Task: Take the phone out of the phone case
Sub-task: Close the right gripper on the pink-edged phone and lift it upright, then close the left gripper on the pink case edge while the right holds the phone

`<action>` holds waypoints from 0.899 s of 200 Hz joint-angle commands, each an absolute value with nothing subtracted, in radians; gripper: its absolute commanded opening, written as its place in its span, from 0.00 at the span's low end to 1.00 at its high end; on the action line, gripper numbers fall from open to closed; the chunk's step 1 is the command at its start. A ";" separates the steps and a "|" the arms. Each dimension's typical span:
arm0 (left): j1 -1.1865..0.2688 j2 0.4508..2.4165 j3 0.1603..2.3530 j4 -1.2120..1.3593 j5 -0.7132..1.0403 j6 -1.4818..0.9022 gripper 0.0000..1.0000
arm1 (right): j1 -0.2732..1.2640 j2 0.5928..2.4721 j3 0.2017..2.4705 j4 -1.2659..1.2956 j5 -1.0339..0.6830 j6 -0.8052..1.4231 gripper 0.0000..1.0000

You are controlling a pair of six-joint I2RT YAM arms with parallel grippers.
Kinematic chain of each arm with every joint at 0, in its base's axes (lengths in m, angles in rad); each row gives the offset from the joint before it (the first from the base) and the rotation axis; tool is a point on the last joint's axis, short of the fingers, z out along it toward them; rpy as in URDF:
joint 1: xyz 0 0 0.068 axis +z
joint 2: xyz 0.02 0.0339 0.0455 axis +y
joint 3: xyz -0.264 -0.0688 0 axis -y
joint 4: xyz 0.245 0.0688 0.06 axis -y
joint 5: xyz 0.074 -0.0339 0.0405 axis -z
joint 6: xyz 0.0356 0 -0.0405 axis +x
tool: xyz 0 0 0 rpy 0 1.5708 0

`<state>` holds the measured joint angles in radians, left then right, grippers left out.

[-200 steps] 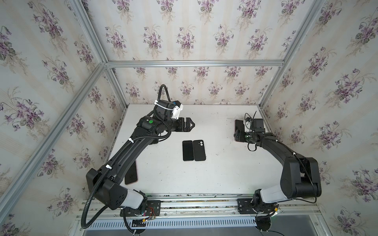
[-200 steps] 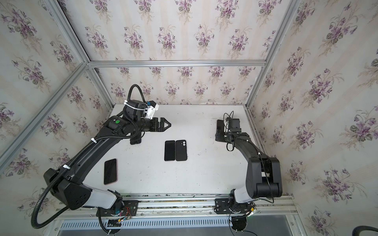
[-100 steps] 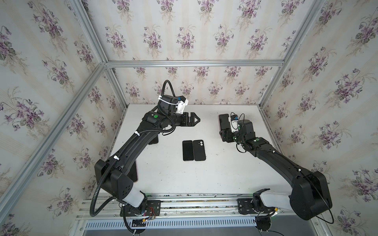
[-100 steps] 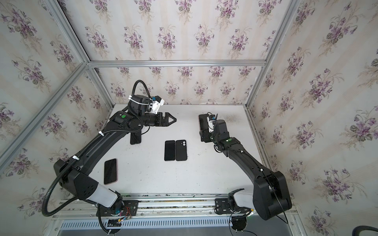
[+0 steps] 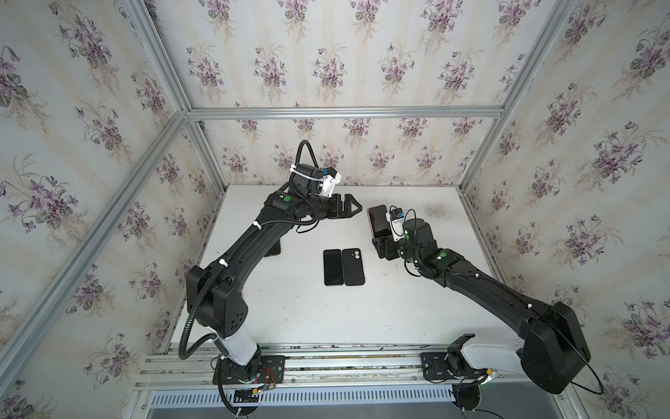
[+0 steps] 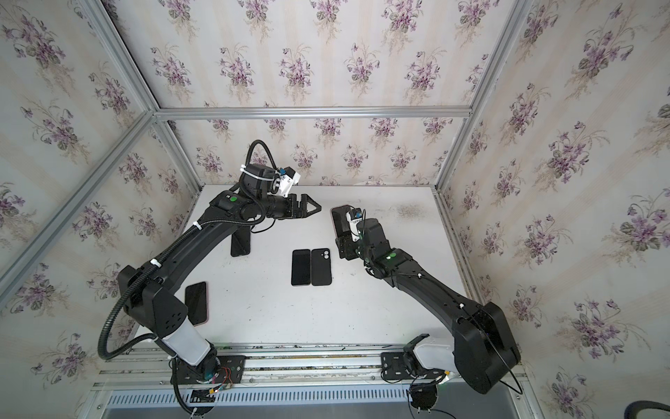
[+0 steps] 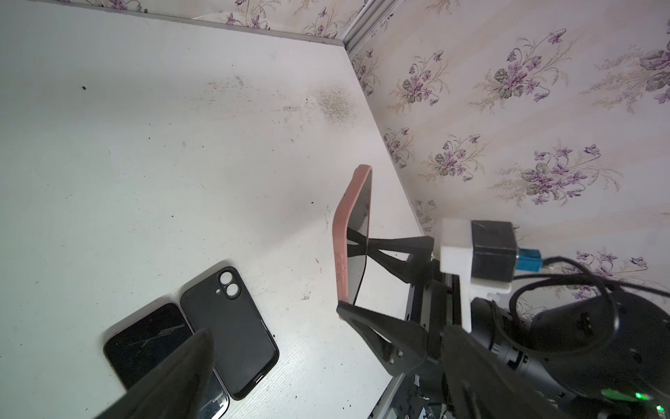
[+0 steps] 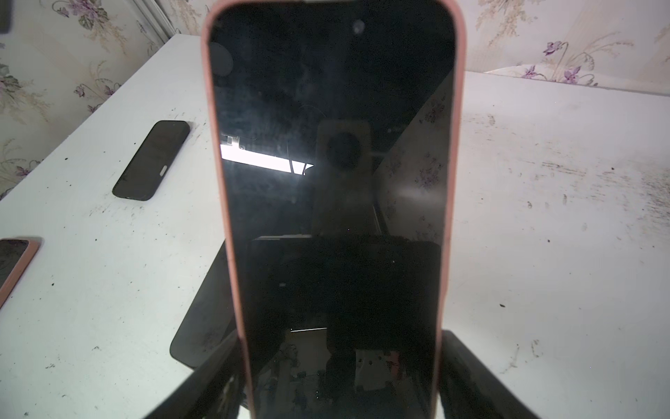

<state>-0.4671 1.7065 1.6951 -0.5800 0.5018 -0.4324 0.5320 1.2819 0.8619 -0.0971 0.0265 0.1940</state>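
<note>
Right gripper [image 5: 380, 237] grips the phone [image 8: 333, 145] in its pink case [image 7: 340, 246] by the lower end, upright above the worktop, just right of its middle [image 5: 417, 308]. Left gripper [image 5: 353, 207] gapes wide, empty. Four phones total, two pink cases, one empty black case [image 5: 353, 266] mid-worktop.

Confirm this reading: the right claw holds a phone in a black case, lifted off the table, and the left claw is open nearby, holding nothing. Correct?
Not quite. The case is pink, not black; the right wrist view shows its pink rim around the phone. The rest stands: the right claw holds it lifted off the table, and the left claw is open nearby, holding nothing.
</note>
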 commanded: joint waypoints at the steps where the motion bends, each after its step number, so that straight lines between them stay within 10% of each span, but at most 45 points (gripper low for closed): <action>1: -0.466 1.725 1.708 -0.544 0.536 -0.460 0.99 | 0.577 1.275 0.874 -0.002 0.051 0.216 0.23; 180: -0.466 1.838 1.710 -0.521 0.728 -0.492 0.46 | 0.655 1.283 0.885 -0.008 0.059 0.219 0.21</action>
